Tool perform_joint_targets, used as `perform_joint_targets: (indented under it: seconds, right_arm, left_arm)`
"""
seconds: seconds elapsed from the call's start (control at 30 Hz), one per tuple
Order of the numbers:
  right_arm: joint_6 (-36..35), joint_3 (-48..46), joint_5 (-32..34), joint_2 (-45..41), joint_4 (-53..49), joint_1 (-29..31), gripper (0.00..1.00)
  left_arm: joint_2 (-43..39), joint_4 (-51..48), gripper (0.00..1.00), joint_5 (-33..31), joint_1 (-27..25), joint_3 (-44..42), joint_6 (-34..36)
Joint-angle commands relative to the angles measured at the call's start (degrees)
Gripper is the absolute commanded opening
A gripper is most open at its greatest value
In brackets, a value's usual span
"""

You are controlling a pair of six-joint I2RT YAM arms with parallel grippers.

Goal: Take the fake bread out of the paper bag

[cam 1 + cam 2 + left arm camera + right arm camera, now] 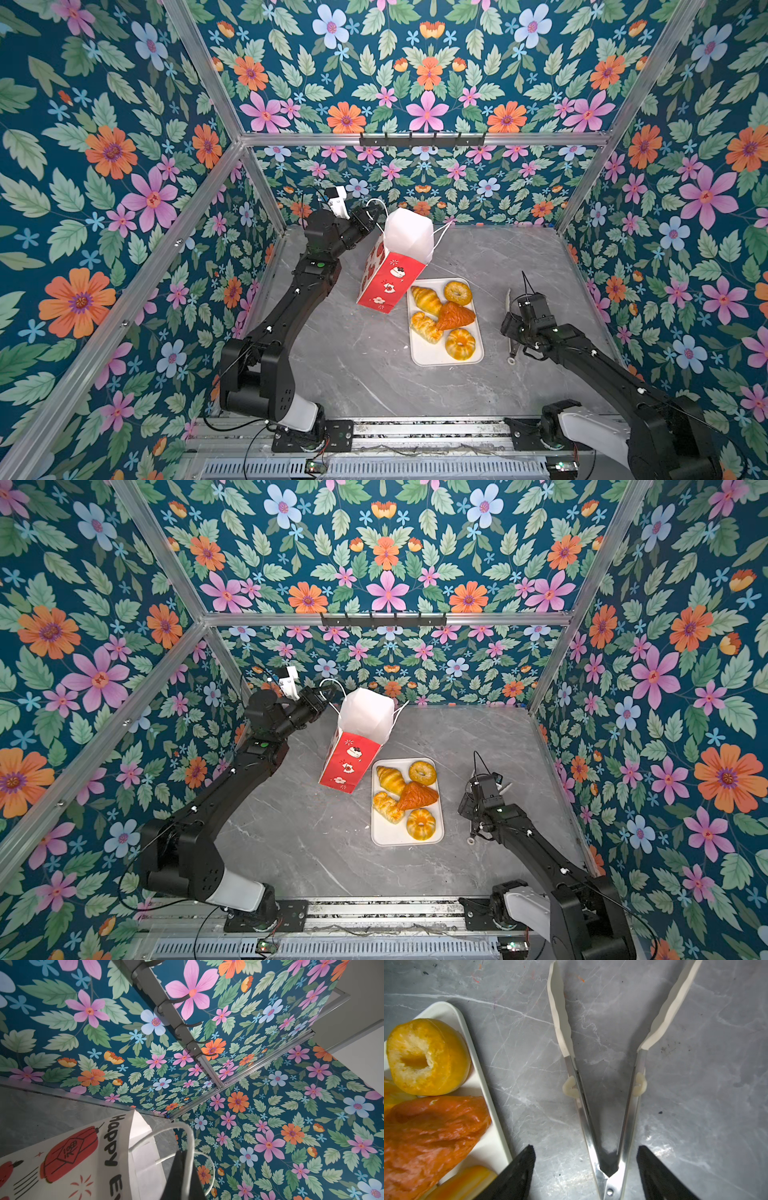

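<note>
Paper bag (390,266): tilted beside tray (419,355), handle (190,1147) pinched by left claw (371,217).
Fake bread (455,316): laid on tray.
Right claw (585,1148): spread above tongs (559,1012).

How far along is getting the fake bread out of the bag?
Done: five fake bread pieces lie on the white tray. In hand: left gripper, shut on a cord handle, holds the paper bag tilted; right gripper open astride the tongs. Left: unclear, the bag's inside is hidden.

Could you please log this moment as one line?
left gripper: shut on bag handle; right gripper: open over tongs; bread: five on tray
</note>
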Motion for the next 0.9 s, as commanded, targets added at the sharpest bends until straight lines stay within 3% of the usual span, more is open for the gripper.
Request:
perform_joint_targets:
  seconds: [0.0, 0.4, 0.87]
  right_arm:
    - [-0.56, -0.11, -0.39, 0.13, 1.37, 0.02, 0.78]
    - [-0.50, -0.39, -1.35, 1.15, 2.66, 0.08, 0.78]
    - [-0.49, 0.46, -2.41, 2.50, 3.20, 0.07, 0.78]
  left_arm:
    - [0.11, 4.32, 0.00, 1.20, 0.06, -0.77, 0.27]
    - [-4.07, -5.86, 0.00, -1.78, 2.90, -3.65, 9.58]
    - [-5.41, -9.04, 0.00, -2.01, 9.80, -6.53, 12.21]
